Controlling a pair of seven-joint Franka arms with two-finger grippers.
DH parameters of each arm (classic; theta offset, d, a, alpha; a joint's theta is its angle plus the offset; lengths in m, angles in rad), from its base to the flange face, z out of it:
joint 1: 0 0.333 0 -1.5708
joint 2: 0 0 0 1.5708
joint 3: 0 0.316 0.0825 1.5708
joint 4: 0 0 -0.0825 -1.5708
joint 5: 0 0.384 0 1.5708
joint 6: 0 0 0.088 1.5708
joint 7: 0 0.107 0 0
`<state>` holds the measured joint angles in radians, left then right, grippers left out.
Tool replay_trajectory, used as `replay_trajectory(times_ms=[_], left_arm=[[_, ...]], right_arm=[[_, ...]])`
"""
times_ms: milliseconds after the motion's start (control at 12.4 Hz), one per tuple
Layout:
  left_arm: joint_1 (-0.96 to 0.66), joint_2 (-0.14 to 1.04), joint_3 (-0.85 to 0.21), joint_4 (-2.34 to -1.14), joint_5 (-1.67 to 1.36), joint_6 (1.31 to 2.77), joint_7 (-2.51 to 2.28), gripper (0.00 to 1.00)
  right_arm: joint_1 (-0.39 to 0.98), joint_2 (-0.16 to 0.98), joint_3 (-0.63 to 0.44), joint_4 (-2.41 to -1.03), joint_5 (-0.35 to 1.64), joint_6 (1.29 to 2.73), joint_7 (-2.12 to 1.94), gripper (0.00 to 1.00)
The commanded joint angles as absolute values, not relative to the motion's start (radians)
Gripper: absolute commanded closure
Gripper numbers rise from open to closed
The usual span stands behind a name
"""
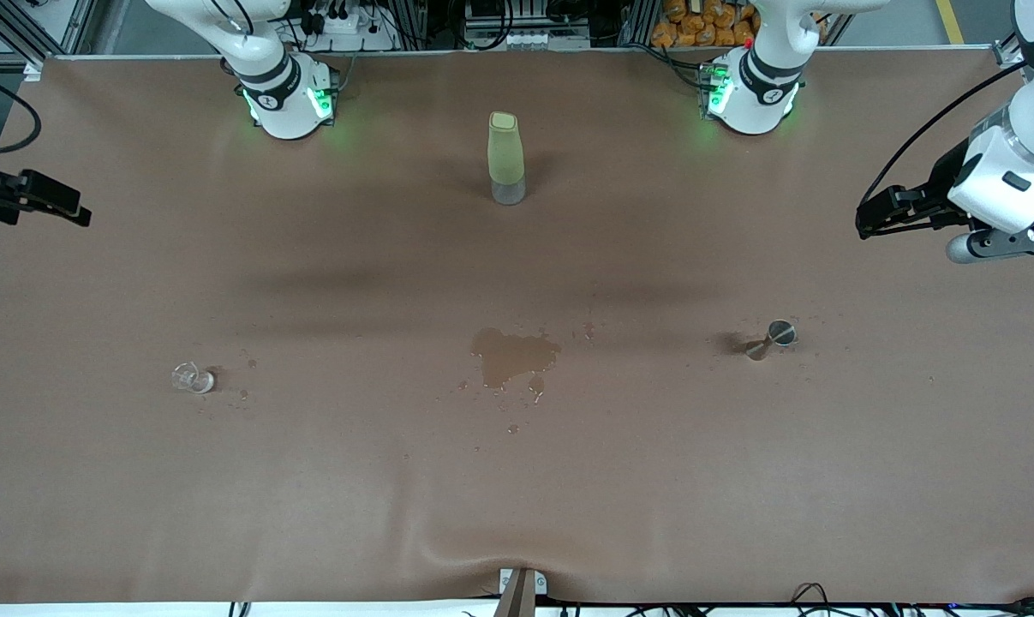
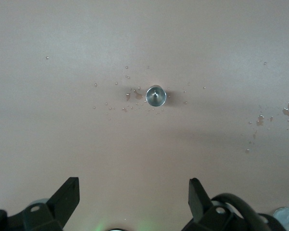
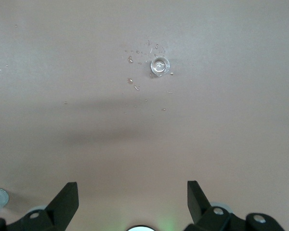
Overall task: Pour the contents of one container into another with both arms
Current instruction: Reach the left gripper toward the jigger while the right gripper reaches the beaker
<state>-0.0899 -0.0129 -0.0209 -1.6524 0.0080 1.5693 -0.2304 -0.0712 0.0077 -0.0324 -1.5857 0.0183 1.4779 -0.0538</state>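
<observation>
Both jaws spread wide, holding nothing: left gripper (image 1: 863, 224) and right gripper (image 1: 75, 210) high over table ends. Glass cup (image 1: 193, 377) and jigger (image 1: 774, 337) upright, well apart, spilled puddle (image 1: 512, 356) between.

The front camera looks down across the table; each wrist camera looks straight down past its open fingers, sharing the brown paper tabletop (image 1: 311, 480).

Right gripper (image 3: 132, 202) above brown table (image 3: 221, 134), fingers (image 3: 65, 199) spread wide, empty — small clear glass cup (image 3: 160, 66) stands upright, water droplets (image 3: 135, 86) scattered around it.
</observation>
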Motion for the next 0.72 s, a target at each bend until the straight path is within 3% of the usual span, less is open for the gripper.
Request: replay_trajectory(times_ms=[0,161,644], left_arm=[[-0.087,-0.021,-0.021,-1.658,-0.005,1.582,-0.213,0.00],[-0.084,-0.031,-0.021,-1.693,-0.005,1.613,-0.189,0.00],[0.015,-0.041,-0.021,-1.919,-0.091,1.889,0.041,0.00]], right_arm=[[-0.109,0.054,-0.025,-1.568,0.025,1.492,-0.096,0.00],[-0.123,0.077,-0.025,-1.566,0.025,1.505,-0.124,0.00],[-0.162,0.136,-0.025,-1.566,0.026,1.555,-0.251,0.00]])
